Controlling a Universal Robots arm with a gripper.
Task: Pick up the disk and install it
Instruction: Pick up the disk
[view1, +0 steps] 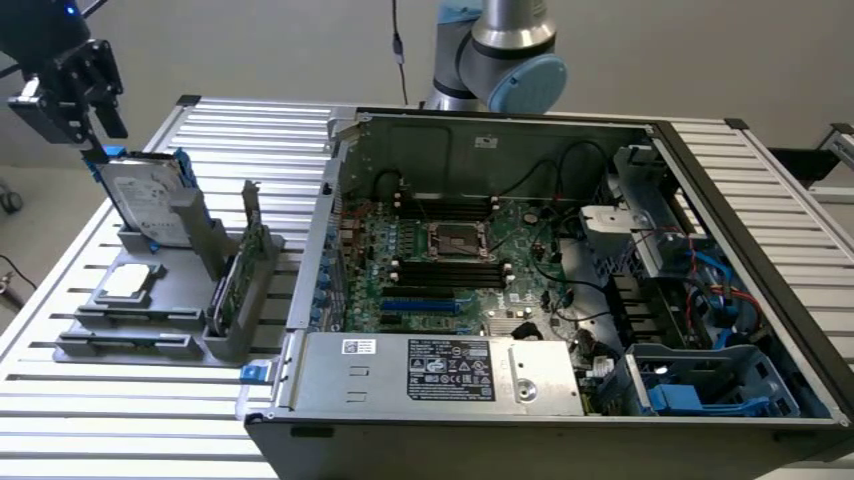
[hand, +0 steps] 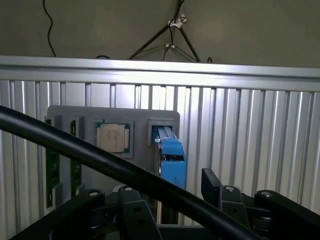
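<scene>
A slatted metal table (view1: 747, 170) carries an open computer case (view1: 561, 130) and, at the exterior view's left, a grey holder (view1: 134, 340). I judge the job barely begun: the disk (view1: 140, 195) stands on edge in that holder, not lifted, and nothing is installed in the case. My gripper (view1: 91, 130) hangs just above its top edge, jaws spread, gripping nothing. The disk shows a silver-grey face with a white label, framed in bright blue plastic. From my wrist, its blue edge sits between my fingers (hand: 134, 205).
</scene>
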